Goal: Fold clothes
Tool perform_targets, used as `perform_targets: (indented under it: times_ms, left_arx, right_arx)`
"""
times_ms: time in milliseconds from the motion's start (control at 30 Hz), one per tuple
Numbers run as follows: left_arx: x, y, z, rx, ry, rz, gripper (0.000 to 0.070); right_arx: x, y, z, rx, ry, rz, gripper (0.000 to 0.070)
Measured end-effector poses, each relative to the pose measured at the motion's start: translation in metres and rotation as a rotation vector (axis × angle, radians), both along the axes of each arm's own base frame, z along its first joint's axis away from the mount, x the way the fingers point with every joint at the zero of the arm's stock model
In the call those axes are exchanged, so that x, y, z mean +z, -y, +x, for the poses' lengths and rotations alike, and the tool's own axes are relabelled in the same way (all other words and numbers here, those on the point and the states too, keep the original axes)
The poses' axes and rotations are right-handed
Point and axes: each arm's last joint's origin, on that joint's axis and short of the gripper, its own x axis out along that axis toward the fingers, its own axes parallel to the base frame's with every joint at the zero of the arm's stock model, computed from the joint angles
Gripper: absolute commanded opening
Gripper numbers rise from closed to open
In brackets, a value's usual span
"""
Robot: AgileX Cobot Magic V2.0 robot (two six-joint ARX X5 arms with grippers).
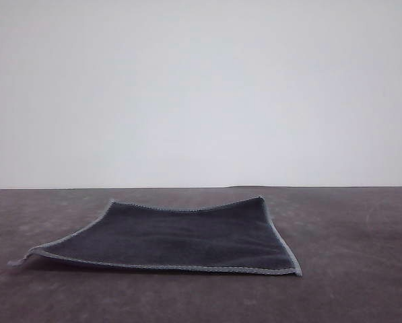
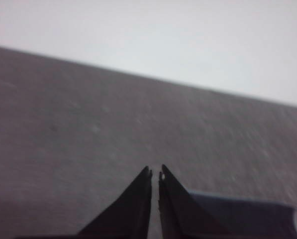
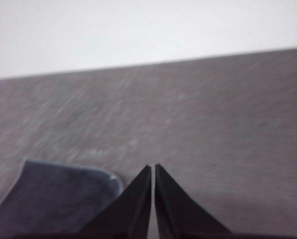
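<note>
Front view showed the cloth (image 1: 180, 239) flat, unfolded on the counter (image 1: 362, 282); my left hand (image 2: 155, 173) and right hand (image 3: 152, 168) were closed, empty.

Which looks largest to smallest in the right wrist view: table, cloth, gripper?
1. Table.
2 and 3. Cloth corner and shut right gripper look alike; its nearness to the camera makes ranking unsure.

The left hand (image 2: 155, 172) has its two dark fingers drawn nearly together, just a thin slit between the tips, nothing held between them. The right hand (image 3: 153, 168) looks the same: pointed fingers almost meeting, a narrow gap, and nothing in its grip.
</note>
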Motion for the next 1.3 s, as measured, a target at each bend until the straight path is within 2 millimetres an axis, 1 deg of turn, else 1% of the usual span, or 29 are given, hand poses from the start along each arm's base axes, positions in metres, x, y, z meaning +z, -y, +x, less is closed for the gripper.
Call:
perform_targets:
  times_ms: [100, 200, 267, 300, 333, 367, 400, 433, 467, 500, 567, 600, 667, 733, 767, 933, 1300]
  left_arx:
    - [-0.009, 0.003, 0.034, -0.083, -0.115, -0.007, 0.0015]
    - [-0.026, 0.006, 0.065, -0.161, -0.228, -0.022, 0.0016]
    - [-0.038, 0.007, 0.083, -0.205, -0.291, -0.031, 0.0016]
    - [-0.042, 0.008, 0.090, -0.224, -0.315, -0.036, 0.0020]
    - [-0.047, 0.009, 0.099, -0.244, -0.340, -0.044, 0.0033]
    - [-0.053, 0.010, 0.108, -0.266, -0.364, -0.054, 0.0042]
    - [-0.058, 0.010, 0.114, -0.289, -0.386, -0.067, 0.0042]
    - [-0.064, 0.011, 0.121, -0.316, -0.409, -0.083, 0.0049]
    - [-0.069, 0.012, 0.127, -0.340, -0.429, -0.097, 0.0075]
    - [-0.074, 0.013, 0.133, -0.362, -0.446, -0.110, 0.0119]
    - [-0.083, 0.014, 0.142, -0.388, -0.479, -0.130, 0.0251]
    - [-0.087, 0.015, 0.146, -0.396, -0.494, -0.136, 0.0322]
    - [-0.093, 0.017, 0.152, -0.404, -0.516, -0.142, 0.0356]
    - [-0.097, 0.019, 0.155, -0.411, -0.529, -0.143, 0.0355]
    - [-0.097, 0.020, 0.155, -0.415, -0.533, -0.143, 0.0355]
    - [-0.096, 0.023, 0.156, -0.425, -0.522, -0.137, 0.0355]
    - [-0.096, 0.023, 0.156, -0.426, -0.519, -0.135, 0.0355]
  right_arx:
    - [-0.002, -0.004, 0.032, 0.078, -0.099, 0.021, 0.0007]
    - [-0.012, -0.009, 0.062, 0.141, -0.199, 0.036, 0.0012]
    - [-0.020, -0.013, 0.081, 0.179, -0.256, 0.041, 0.0034]
    - [-0.024, -0.015, 0.089, 0.194, -0.279, 0.039, 0.0076]
    - [-0.029, -0.017, 0.097, 0.207, -0.302, 0.038, 0.0143]
    - [-0.034, -0.019, 0.104, 0.218, -0.327, 0.036, 0.0224]
    - [-0.040, -0.021, 0.110, 0.224, -0.349, 0.035, 0.0280]
    - [-0.045, -0.023, 0.115, 0.231, -0.370, 0.034, 0.0317]
    - [-0.051, -0.025, 0.120, 0.236, -0.387, 0.034, 0.0336]
    - [-0.056, -0.027, 0.124, 0.241, -0.401, 0.033, 0.0341]
    - [-0.064, -0.030, 0.130, 0.251, -0.416, 0.031, 0.0343]
    - [-0.068, -0.033, 0.132, 0.257, -0.424, 0.030, 0.0345]
    - [-0.075, -0.037, 0.136, 0.271, -0.438, 0.027, 0.0379]
    - [-0.081, -0.041, 0.137, 0.283, -0.457, 0.023, 0.0422]
    - [-0.083, -0.042, 0.138, 0.288, -0.464, 0.020, 0.0431]
    - [-0.083, -0.046, 0.138, 0.303, -0.454, 0.017, 0.0432]
    - [-0.083, -0.046, 0.138, 0.303, -0.452, 0.017, 0.0432]
